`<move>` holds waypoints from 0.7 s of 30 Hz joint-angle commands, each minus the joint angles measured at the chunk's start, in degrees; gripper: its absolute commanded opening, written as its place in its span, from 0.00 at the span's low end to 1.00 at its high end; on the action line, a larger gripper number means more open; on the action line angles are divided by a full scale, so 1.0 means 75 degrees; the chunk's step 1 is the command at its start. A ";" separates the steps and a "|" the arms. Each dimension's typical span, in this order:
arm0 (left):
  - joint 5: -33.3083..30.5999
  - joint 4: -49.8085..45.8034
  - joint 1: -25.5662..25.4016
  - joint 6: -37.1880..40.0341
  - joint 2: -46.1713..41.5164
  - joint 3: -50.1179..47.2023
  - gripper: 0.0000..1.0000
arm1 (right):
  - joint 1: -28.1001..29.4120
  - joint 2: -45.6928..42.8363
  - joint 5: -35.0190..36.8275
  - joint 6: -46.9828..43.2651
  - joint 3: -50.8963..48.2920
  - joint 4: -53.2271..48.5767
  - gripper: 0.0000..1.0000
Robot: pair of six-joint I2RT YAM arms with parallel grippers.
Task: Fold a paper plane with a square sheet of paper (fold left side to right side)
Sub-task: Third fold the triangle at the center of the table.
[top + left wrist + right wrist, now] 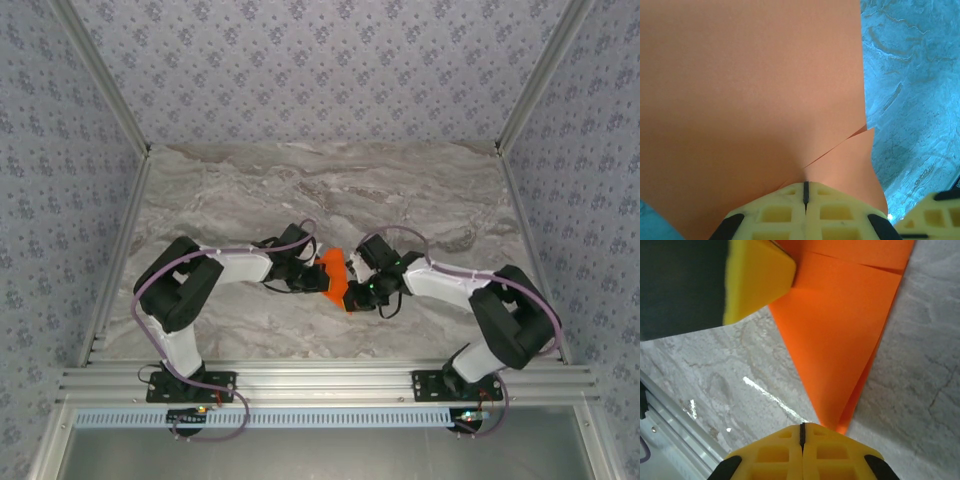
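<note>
The left arm (180, 292) and right arm (512, 318) pair chunky black joint housings with white link shells, and a lilac cable (136, 300) loops along each. Their fingers (785, 197) are pale yellow plastic, moulded with square recesses.

The marble-patterned table (250, 180) is veined grey and white. Just toward 6 o'clock from its centre is a folded orange sheet of paper (332, 278); whether it rests on the surface cannot be told.
</note>
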 commanded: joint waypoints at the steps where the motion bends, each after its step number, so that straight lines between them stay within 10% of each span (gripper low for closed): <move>1: -0.0735 -0.0656 0.0052 0.0192 0.0203 -0.0029 0.03 | -0.0097 0.0394 -0.0148 0.0225 0.0110 0.0223 0.02; 21: -0.0017 0.0375 -0.0501 -0.0272 -0.1496 -0.0802 0.02 | -0.0279 0.1047 0.1136 -0.0006 -0.0267 -0.0739 0.00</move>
